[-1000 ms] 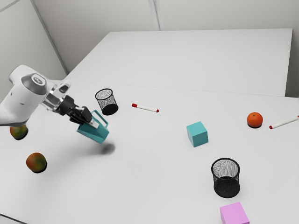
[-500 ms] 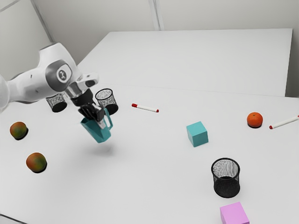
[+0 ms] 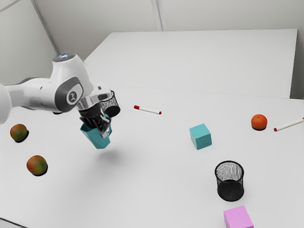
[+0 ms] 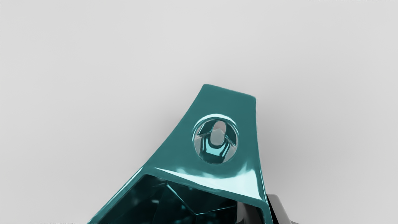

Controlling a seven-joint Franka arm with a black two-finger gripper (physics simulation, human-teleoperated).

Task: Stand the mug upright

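My hand point(image 3: 103, 129) pinches the wall of the mug point(image 3: 97, 137), one finger inside the mouth and one outside. The mug hangs just above the worktop point(image 3: 156, 180), mouth up but leaning. If I lower it at this lean, an edge of the base could land first and it could topple on release. A one-wall pinch might also let it pivot at contact, and the inside finger could drag it over as I withdraw.

Counting outward from the one mug: two mesh cups, one just beyond it point(image 3: 110, 105), one well off toward the exterior view's right point(image 3: 230, 183); a dark sliver past the mug, under the arm, may be a third. Two mangoes point(image 3: 37, 165) lie on its exterior-left side. On its exterior-right side are two markers point(image 3: 147, 110), two cubes, teal point(image 3: 201, 137) and pink point(image 3: 238, 218), and one orange point(image 3: 259, 121).
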